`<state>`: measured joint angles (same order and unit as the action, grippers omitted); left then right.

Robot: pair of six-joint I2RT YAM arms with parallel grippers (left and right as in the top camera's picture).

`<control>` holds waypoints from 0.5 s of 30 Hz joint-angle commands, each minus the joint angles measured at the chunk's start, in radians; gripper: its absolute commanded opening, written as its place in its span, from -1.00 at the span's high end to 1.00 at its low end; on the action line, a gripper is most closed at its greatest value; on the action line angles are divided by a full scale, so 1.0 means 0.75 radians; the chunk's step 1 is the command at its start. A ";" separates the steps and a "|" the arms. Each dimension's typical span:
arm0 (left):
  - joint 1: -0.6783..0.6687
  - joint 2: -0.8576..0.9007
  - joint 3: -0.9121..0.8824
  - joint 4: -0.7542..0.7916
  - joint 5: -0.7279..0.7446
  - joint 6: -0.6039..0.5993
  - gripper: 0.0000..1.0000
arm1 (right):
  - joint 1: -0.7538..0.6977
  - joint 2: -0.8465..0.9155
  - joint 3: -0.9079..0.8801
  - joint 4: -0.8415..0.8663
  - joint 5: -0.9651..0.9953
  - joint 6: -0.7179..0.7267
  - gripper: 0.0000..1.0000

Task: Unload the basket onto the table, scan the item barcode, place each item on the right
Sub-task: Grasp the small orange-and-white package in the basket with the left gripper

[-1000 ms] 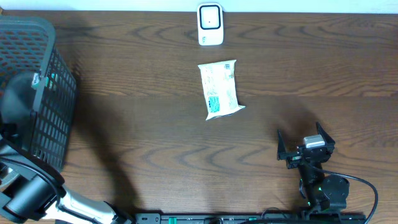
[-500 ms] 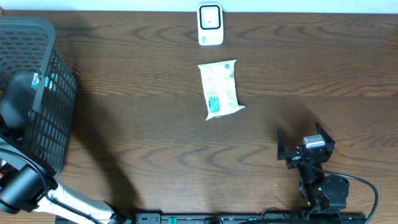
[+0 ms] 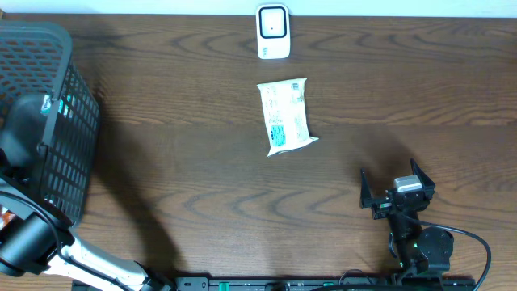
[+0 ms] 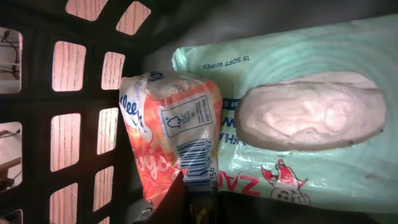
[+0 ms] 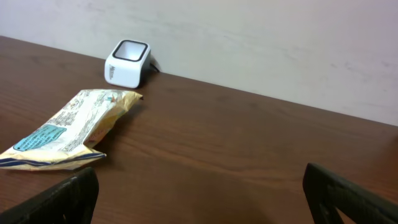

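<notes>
1. Far left: the left gripper is down inside the black basket, clamped on the lower end of the orange tissue pack. The pack's long axis runs in line with the fingers, and the barcode sits right at the pinched end. It's lying on a green wipes pack.
2. Basket walls are tight around it, so I'd guess it has to go straight up past the rim before heading right.
3. Middle: the scanner stands at the far table edge, well right of the basket. A white packet lies just in front of it, the only clutter on the way.
4. Right: the right gripper sits near the front edge, jaws wide apart, holding nothing.
</notes>
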<state>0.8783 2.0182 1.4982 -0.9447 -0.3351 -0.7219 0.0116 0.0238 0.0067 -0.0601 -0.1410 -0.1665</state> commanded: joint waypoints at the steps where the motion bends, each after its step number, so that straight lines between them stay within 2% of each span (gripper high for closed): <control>1: 0.004 -0.014 -0.002 -0.021 0.050 -0.007 0.86 | 0.012 -0.008 -0.002 -0.005 0.001 -0.004 -0.99; 8: 0.004 -0.190 0.001 -0.007 0.228 -0.007 0.85 | 0.012 -0.008 -0.002 -0.005 0.001 -0.004 -0.98; 15: 0.004 -0.467 0.001 0.109 0.493 -0.008 0.85 | 0.012 -0.008 -0.002 -0.005 0.001 -0.004 -0.98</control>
<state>0.8818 1.7542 1.4956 -0.8825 -0.0906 -0.7227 0.0116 0.0238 0.0067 -0.0601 -0.1413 -0.1669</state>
